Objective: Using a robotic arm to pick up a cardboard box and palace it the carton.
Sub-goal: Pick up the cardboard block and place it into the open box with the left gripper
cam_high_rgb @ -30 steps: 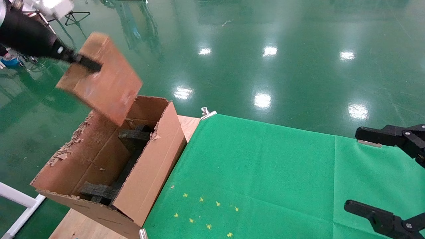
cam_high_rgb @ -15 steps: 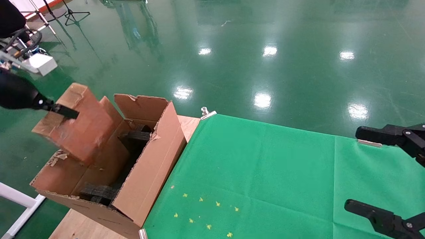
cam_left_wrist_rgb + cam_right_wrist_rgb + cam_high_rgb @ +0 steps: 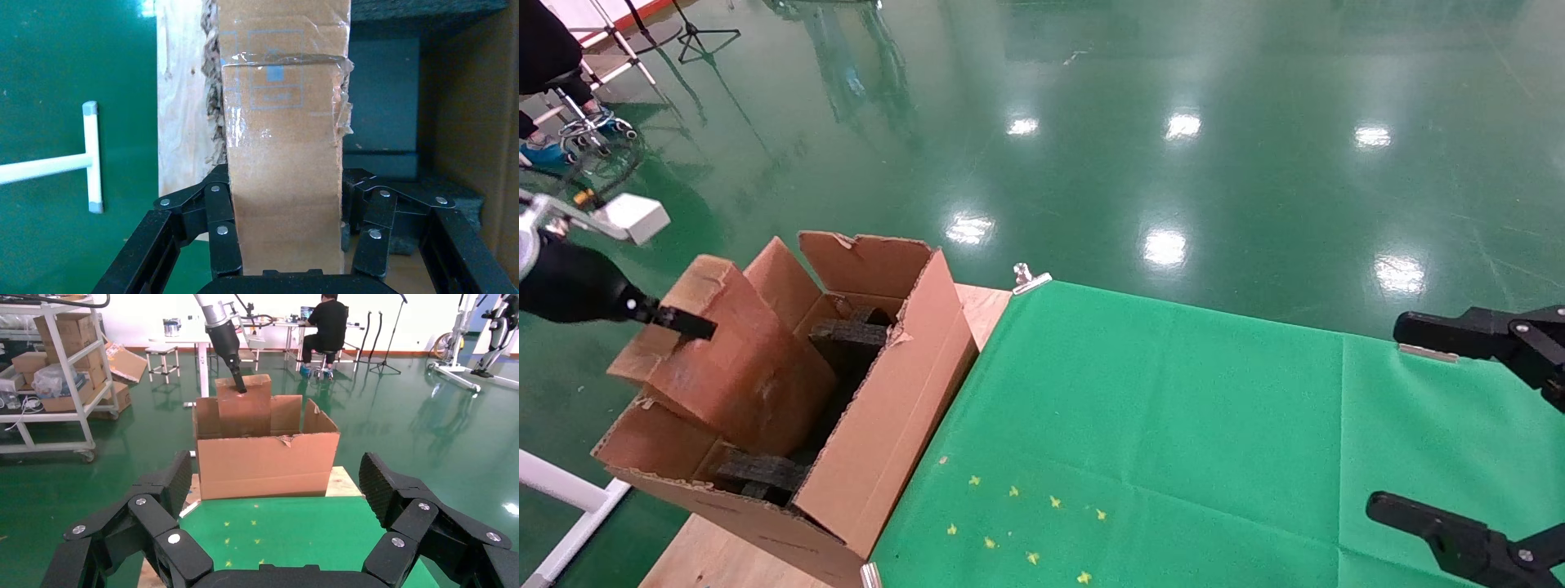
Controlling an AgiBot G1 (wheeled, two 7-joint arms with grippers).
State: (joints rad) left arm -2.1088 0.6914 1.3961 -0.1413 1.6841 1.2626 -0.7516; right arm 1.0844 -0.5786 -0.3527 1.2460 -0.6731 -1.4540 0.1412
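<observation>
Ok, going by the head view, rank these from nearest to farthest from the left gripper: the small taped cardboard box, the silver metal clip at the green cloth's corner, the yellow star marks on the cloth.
1. Small taped cardboard box: clamped in the left gripper, over the carton.
2. Yellow star marks: on the cloth's near part, nearer than the clip.
3. Silver metal clip: beyond the carton, at the cloth's far corner.

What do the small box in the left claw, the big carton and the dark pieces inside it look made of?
The cardboard box, clamped in the left claw: brown cardboard, matte, banded with glossy clear tape that wrinkles and glints. The carton: raw corrugated cardboard, judging by its ragged, torn flap edges. The dark pieces: probably foam, black with a rough, porous look. The right claw stays parked, open.
</observation>
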